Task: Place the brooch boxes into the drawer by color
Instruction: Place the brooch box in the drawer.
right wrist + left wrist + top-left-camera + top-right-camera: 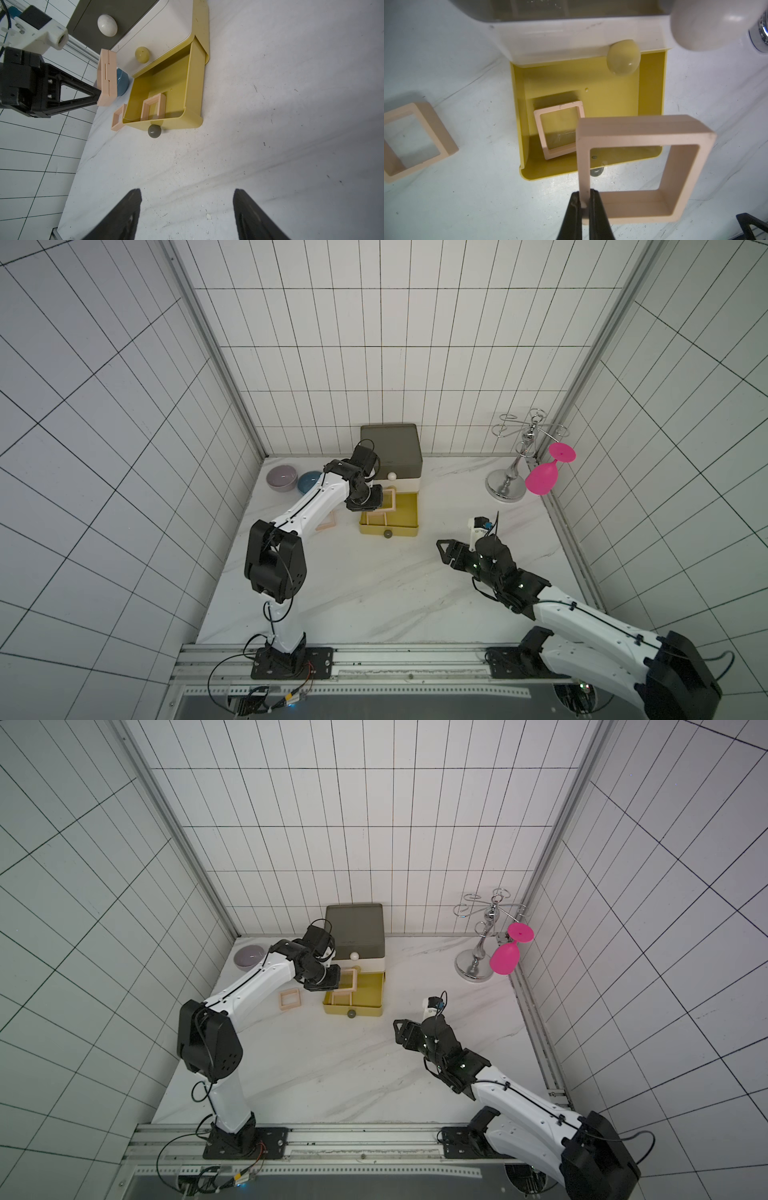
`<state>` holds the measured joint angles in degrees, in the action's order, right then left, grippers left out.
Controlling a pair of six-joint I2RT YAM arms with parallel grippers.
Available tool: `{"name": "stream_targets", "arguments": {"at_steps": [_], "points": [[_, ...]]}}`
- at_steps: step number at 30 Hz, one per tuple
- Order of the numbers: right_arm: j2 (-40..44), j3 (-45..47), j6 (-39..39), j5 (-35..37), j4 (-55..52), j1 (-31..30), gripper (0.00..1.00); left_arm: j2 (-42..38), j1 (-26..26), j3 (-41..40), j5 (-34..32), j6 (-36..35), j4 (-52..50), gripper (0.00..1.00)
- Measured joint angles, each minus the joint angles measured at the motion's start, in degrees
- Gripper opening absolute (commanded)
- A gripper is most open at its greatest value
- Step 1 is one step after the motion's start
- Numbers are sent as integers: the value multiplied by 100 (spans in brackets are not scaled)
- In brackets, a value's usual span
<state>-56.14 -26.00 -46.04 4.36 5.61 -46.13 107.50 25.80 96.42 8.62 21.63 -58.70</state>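
The drawer (pixel 390 448) stands at the back wall, its yellow bottom tier (pixel 612 93) pulled open. My left gripper (pixel 584 199) is shut on one side of a peach brooch box (pixel 643 128), holding it roughly flat above the open tier's left part (pixel 356 979). A second peach brooch box (pixel 538 128) lies inside the yellow tier. A third (pixel 291 1007) lies flat on the table left of the drawer. My right gripper (pixel 187 197) is open and empty over the bare table, in front and to the right of the drawer (pixel 442 549).
A lilac bowl (pixel 281 477) and a blue bowl (pixel 309 482) sit left of the drawer at the back. A chrome glass rack (pixel 509 485) with a hanging pink glass (pixel 542 479) stands in the back right corner. Tiled walls enclose the table.
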Motion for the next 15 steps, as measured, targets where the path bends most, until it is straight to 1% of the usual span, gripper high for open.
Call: {"name": "stream_targets", "arguments": {"at_steps": [9, 15], "points": [[-76, -2, 2, 0, 2, 0, 74, 487, 343, -2, -66, 140, 192, 0], [-72, 0, 2, 0, 2, 0, 74, 730, 455, 0, -162, 221, 275, 0]]}}
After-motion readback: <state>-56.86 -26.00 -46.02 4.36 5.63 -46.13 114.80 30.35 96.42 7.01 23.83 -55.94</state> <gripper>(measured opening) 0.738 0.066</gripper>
